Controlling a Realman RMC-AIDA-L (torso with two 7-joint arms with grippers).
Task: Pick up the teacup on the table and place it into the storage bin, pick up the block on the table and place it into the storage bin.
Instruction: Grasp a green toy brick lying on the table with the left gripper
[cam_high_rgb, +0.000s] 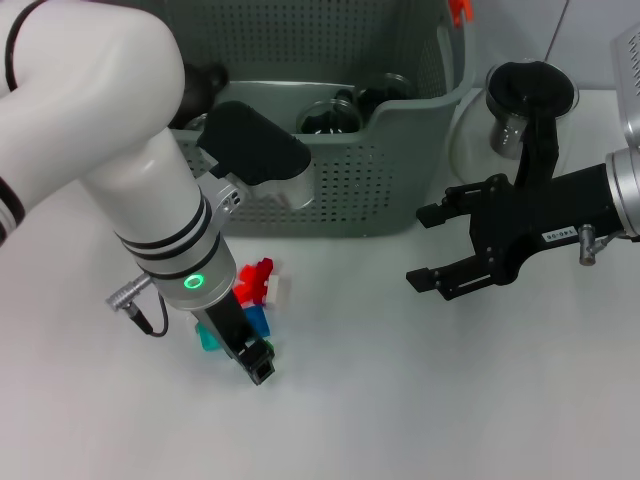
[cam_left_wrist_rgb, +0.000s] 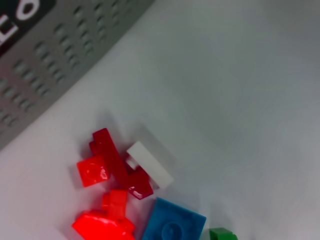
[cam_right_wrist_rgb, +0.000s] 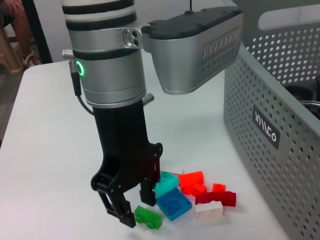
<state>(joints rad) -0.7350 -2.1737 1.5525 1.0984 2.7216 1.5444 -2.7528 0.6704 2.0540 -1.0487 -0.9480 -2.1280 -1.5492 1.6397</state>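
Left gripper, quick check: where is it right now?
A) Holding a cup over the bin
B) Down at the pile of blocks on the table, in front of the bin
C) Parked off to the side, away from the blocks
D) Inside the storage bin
B: the left gripper reaches down to the table with its fingertips at the green block in the pile, outside the storage bin.

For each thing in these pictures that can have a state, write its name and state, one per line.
Left gripper: open, lowered over the blocks, fingers astride the green block.
Right gripper: open, empty, hanging above the table.
Storage bin: upright, already holding dark cups.
Blocks: loose in a cluster on the table in front of the bin, none lifted.
Cup beside the bin: upright on the table.
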